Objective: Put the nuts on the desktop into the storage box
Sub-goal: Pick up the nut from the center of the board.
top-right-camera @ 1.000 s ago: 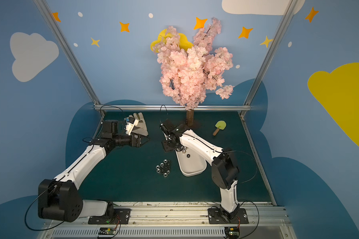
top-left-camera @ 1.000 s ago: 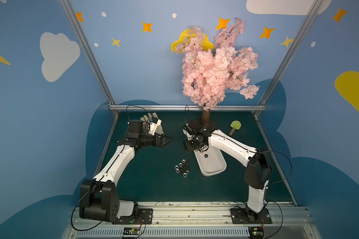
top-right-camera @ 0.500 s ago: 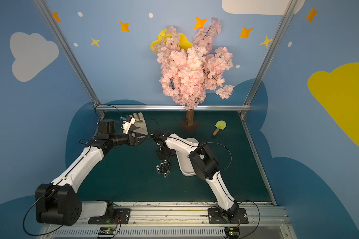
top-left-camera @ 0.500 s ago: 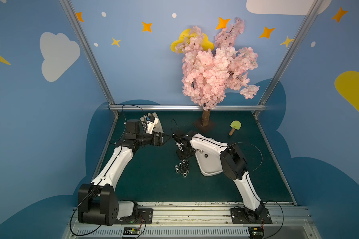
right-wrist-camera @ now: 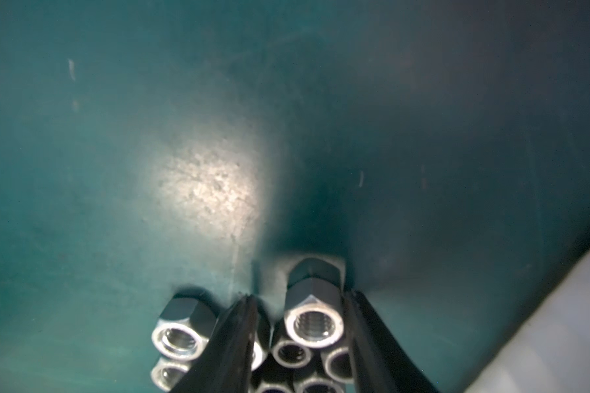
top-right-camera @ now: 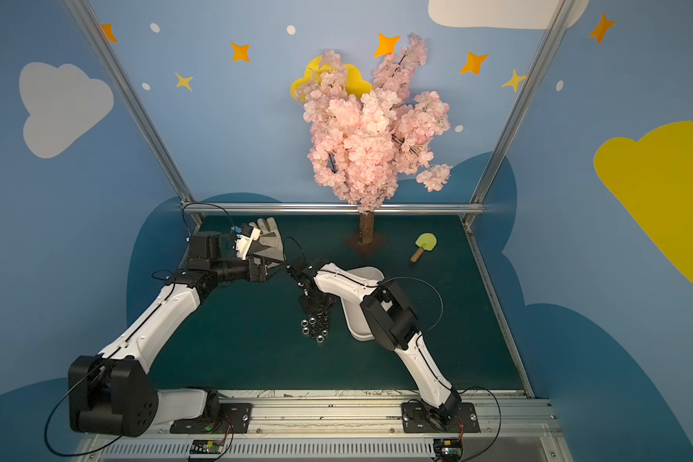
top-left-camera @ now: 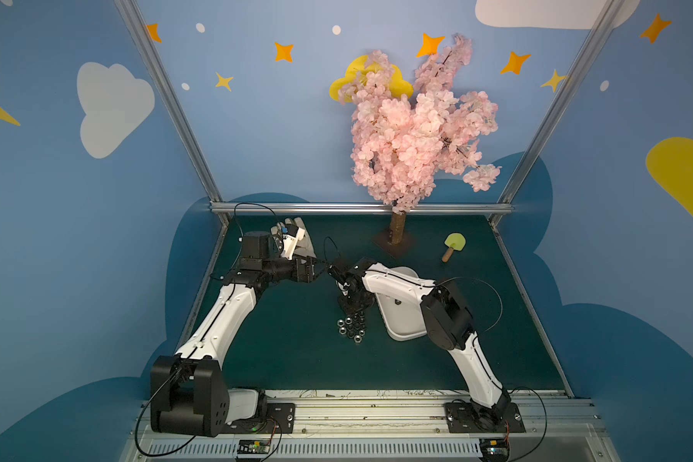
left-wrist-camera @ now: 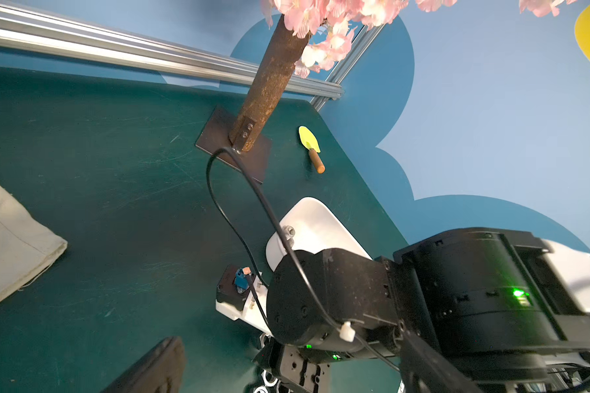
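Right claw [right-wrist-camera: 300,296] down among the nuts [top-left-camera: 351,326]
We see its fingers [right-wrist-camera: 232,340] bracket one nut [right-wrist-camera: 314,289] mid-tabletop [top-left-camera: 289,360], just beside the storage box [top-left-camera: 401,324]; whether they grip it we cannot tell. The left claw [top-left-camera: 320,271] hangs spread wide toward the middle of the table.

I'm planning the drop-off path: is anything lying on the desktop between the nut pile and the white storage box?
Nothing visible does. In both top views only bare desktop separates the nuts from the storage box beside them. The right hand straddles one nut. Its own forearm crosses above the box.
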{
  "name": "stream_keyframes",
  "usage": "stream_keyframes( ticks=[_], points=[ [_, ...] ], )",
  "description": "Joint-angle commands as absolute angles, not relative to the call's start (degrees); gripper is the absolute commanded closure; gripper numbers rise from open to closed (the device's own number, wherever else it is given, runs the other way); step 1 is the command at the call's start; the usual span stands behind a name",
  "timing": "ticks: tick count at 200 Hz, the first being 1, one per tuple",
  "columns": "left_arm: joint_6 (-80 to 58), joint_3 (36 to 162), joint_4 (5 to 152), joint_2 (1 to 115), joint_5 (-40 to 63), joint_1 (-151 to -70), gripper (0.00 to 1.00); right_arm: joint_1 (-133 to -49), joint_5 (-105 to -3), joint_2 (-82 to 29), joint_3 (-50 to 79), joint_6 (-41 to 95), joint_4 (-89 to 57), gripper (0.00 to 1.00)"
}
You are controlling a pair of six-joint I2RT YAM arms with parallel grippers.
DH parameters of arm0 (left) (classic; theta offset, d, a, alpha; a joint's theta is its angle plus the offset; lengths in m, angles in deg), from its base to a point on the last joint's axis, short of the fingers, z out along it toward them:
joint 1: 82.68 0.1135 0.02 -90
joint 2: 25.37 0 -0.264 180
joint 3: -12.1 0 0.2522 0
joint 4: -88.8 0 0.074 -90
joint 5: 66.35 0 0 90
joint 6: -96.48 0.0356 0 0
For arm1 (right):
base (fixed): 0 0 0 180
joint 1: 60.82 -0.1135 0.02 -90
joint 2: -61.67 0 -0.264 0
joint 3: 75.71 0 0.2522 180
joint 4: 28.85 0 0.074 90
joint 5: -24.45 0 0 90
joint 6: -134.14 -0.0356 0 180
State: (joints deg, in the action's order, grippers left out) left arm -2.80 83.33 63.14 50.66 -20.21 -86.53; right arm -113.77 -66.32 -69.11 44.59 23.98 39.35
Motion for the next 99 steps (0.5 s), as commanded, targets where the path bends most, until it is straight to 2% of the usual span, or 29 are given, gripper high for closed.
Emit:
stream_keyframes(
  ticks=[1, 13, 29, 59, 99],
  points=[
    [-2.7, 82.6, 64.3, 49.3, -20.2, -86.3, 0.00, -114.3, -66.2, -70.3, 44.0, 23.1, 41.0, 0.61],
    [-2.7, 82.6, 64.1, 49.2, -20.0, -86.3, 0.00, -114.2, -66.5, -70.0, 44.0, 23.2, 41.1, 0.71],
    [-2.6, 82.5, 64.1, 48.9, -19.5, -86.3, 0.00, -114.1, -67.2, -69.6, 44.5, 23.4, 41.1, 0.79],
    [-2.8, 82.3, 64.4, 48.7, -19.4, -86.3, 0.00, -113.5, -69.4, -66.3, 45.1, 23.5, 40.7, 0.81],
    [-2.8, 82.4, 64.2, 48.5, -20.3, -86.2, 0.00, -110.9, -73.0, -55.0, 41.4, 22.9, 36.6, 0.81]
  ],
)
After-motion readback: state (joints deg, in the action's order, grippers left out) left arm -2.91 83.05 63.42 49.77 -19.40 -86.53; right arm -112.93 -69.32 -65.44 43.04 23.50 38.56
